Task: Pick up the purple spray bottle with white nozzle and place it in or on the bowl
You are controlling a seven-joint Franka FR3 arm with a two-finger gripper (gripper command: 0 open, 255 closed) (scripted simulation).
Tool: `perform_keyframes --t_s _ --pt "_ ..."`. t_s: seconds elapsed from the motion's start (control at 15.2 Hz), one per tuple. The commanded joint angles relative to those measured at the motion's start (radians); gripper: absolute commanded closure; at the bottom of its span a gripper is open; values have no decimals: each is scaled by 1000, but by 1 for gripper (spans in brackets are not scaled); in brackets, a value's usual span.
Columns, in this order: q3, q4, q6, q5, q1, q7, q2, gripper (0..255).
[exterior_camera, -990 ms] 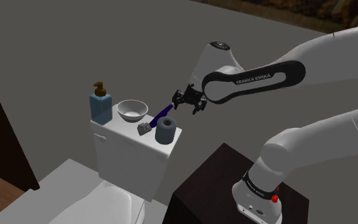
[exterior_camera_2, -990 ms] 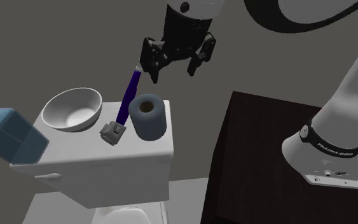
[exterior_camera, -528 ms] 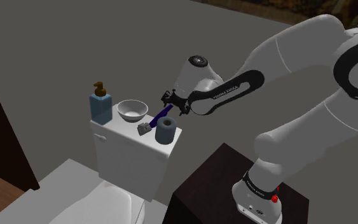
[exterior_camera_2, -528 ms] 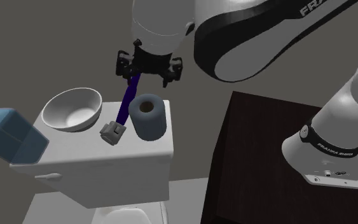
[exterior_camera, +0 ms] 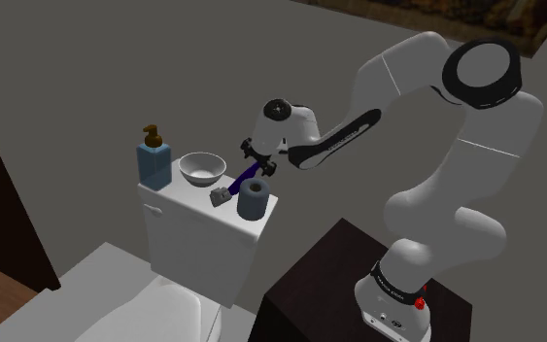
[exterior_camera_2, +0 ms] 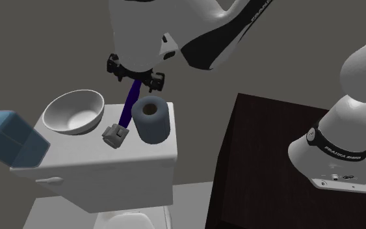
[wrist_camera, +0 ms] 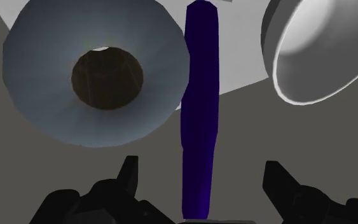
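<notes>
Bottle, look: slim dark-purple spray bottle [exterior_camera_2: 130, 103] with a small, pale nozzle [exterior_camera_2: 116, 135] – the body is one plain colour, no label visible.
Bottle, place: on the white toilet tank lid [exterior_camera_2: 77, 155], between the white bowl [exterior_camera_2: 77, 120] and the grey-blue paper roll [exterior_camera_2: 150, 123]; just beside the roll, contact not clear.
Bottle, axis: tilted steeply – base end down on the lid, nozzle end raised toward the gripper [exterior_camera_2: 136, 77]. In the wrist view the long purple body [wrist_camera: 199, 108] runs straight away from the hand, between roll [wrist_camera: 152, 83] and bowl [wrist_camera: 323, 51].
Jaws: spread wide, one finger on either side of the bottle's raised end, a gap on both sides; nothing gripped.
Nearby: blue soap dispenser [exterior_camera: 153, 160] with a brown pump, past the bowl in the shoulder view.
</notes>
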Motion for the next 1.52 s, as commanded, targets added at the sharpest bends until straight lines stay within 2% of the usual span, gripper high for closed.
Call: perform_keyframes --t_s 0.0,0.33,0.86,0.92,1.45 --pt "-41 17 -20 -68 34 54 44 0" --pt "-125 63 -55 -193 101 115 155 0" --pt "-125 63 -55 -193 101 115 155 0" --pt "-125 62 -54 -194 101 116 155 255" --pt "-126 62 -53 -195 100 115 156 255"
